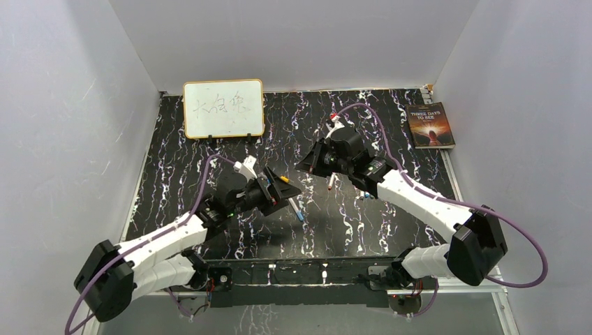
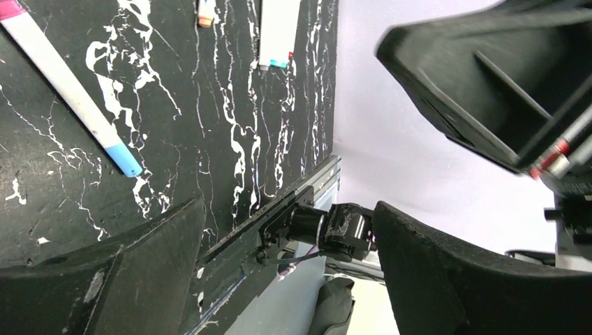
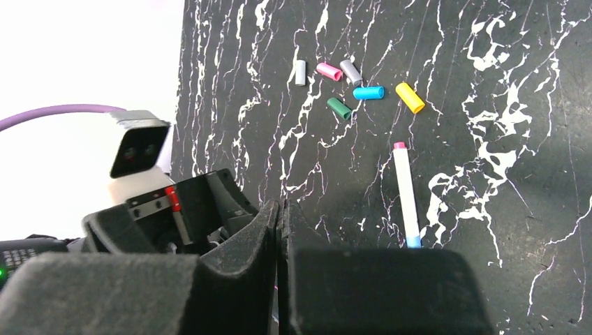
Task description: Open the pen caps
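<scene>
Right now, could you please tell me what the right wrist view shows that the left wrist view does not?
Only the right wrist view shows the loose pen caps, clustered together. Only the left wrist view shows more white pen ends at its top edge and the table's metal edge rail. Both show the marbled table and a pen with pink and blue ends.

Black marbled table [image 1: 174,160], loose pen caps [image 3: 368,92], pens [image 3: 405,192], whiteboard [image 1: 223,108], book [image 1: 431,125]

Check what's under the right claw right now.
The shut right claw covers the table directly beneath it. Just beyond its fingertips lies one pen, pink and blue ends; farther out, loose pen caps.
</scene>
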